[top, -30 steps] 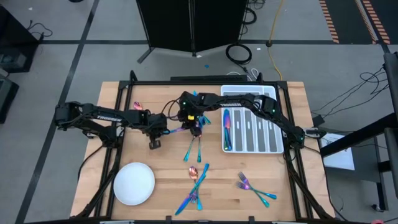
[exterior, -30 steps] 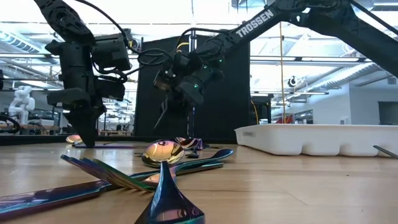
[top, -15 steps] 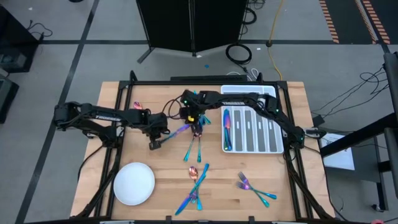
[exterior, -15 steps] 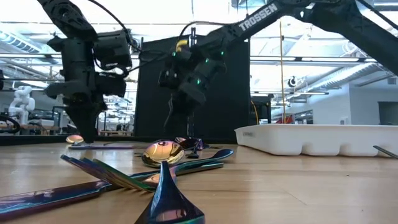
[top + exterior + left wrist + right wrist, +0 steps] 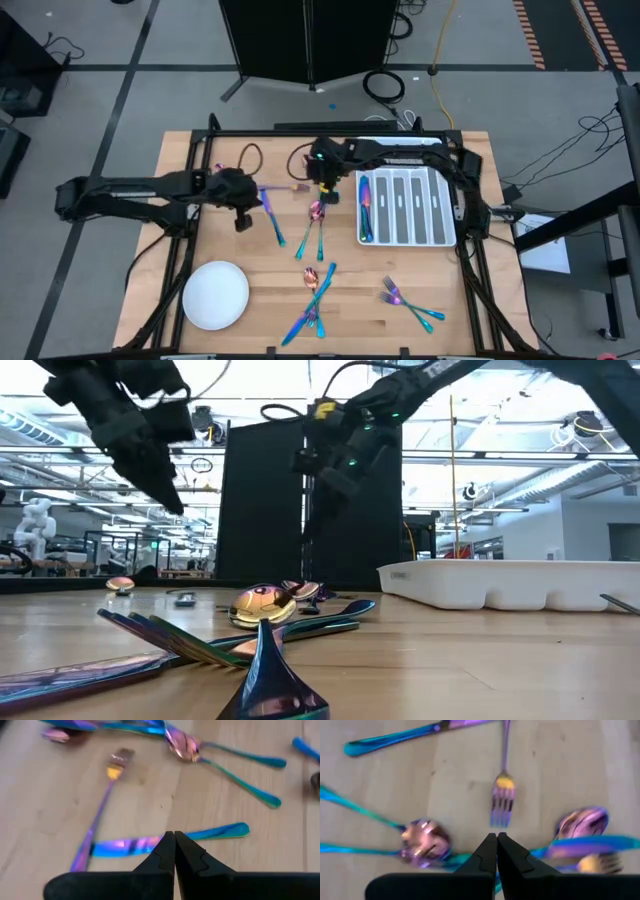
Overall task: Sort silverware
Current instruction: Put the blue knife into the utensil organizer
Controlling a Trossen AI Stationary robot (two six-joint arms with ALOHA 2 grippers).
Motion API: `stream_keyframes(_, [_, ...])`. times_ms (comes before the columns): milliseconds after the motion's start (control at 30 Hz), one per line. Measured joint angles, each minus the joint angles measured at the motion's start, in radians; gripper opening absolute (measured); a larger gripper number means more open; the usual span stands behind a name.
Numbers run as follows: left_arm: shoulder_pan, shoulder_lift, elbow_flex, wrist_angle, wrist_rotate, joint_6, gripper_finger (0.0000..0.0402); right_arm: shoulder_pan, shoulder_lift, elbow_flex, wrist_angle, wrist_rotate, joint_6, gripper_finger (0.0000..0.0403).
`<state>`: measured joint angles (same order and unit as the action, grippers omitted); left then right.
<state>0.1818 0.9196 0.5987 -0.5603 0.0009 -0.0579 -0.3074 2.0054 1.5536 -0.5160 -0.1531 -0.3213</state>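
High view: both tools closed and empty, left tool [image 5: 241,222] beside a loose knife [image 5: 273,222], right tool [image 5: 322,190] over spoons [image 5: 316,212]; between picks, next move likely reopening over one piece.

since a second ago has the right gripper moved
Yes. In the high view the right gripper has pulled back toward the white tray, away from the round plate.

From my remote station, the wooden table [image 5: 250,250] sits on a grey concrete floor [image 5: 120,90]; a black cabinet [image 5: 305,40] stands behind it, with cables [image 5: 385,85] coiled nearby and bright industrial ceiling lights [image 5: 250,390] overhead.
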Motion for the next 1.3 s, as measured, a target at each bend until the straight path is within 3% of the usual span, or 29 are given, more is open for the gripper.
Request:
stream_keyframes(200, [-0.001, -0.019, -0.028, -0.002, -0.004, -0.026, 0.0, 0.032, -0.139, -0.268, 0.263, -0.046, 0.077, 0.0])
stream_keyframes(433, [-0.001, 0.095, -0.033, 0.119, -0.07, 0.205, 0.0032, 0.106, -0.147, -0.408, 0.593, -0.22, 0.18, 0.0])
stream_keyframes(567, [-0.001, 0.189, -0.032, 0.203, -0.063, 0.303, 0.0075, 0.14, -0.144, -0.409, 0.605, -0.215, 0.182, 0.0])
stream_keyframes(733, [-0.003, 0.312, -0.013, 0.187, -0.055, 0.481, 0.0124, 0.156, -0.144, -0.409, 0.586, -0.213, 0.182, 0.0])
stream_keyframes(900, [-0.022, 0.395, 0.016, 0.175, -0.033, 0.74, 0.0129, 0.157, -0.144, -0.409, 0.507, -0.212, 0.179, 0.0])
stream_keyframes(1300, [-0.019, 0.566, 0.132, 0.082, 0.049, 0.8, 0.0129, 0.156, -0.143, -0.409, 0.437, -0.211, 0.179, 0.0])
